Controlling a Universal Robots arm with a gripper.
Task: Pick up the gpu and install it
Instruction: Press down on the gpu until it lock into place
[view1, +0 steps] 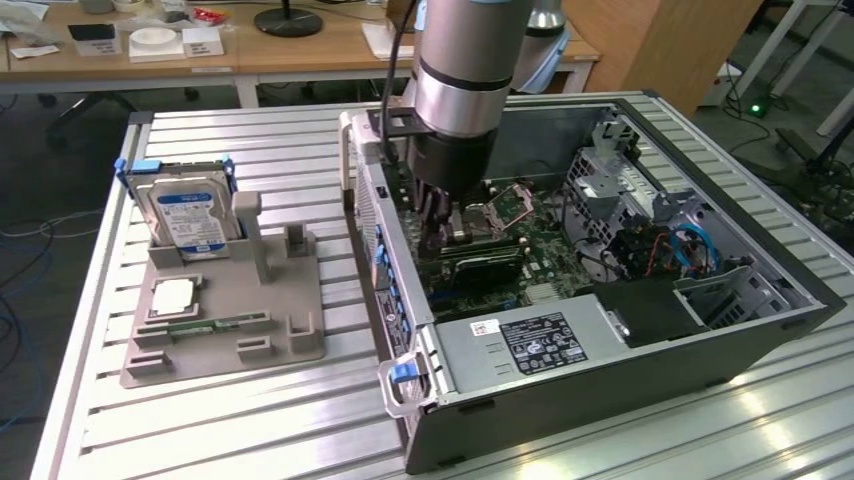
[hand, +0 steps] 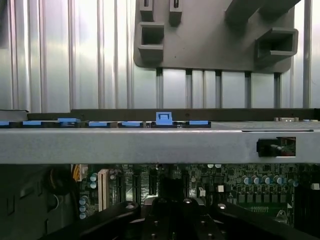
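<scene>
On the slatted metal table (view1: 200, 140), the open computer case (view1: 747, 330) lies on its side near the right edge in the exterior view, and your arm (view1: 461, 60) plunges straight down into it. The grey holder (view1: 227, 300) near the table's left edge carries the hard drive (view1: 187, 215), but its neighbouring uprights stand bare.

The gpu (view1: 474, 264) sits low over the motherboard (view1: 534, 250), just beside the case wall nearest the holder. By the look of it, you are at the install step, with the card at or in its slot.

The gripper (view1: 430, 228) hangs at the card's upper edge with its fingers drawn together. You cannot tell whether they pinch the card or merely press on it.

Any further move calls for a straight vertical line and an even push. Room is tight: the case wall (hand: 150, 145) rises close on one side, and the power supply (view1: 527, 340) and cable clutter crowd the others. Only overhead is open.
</scene>
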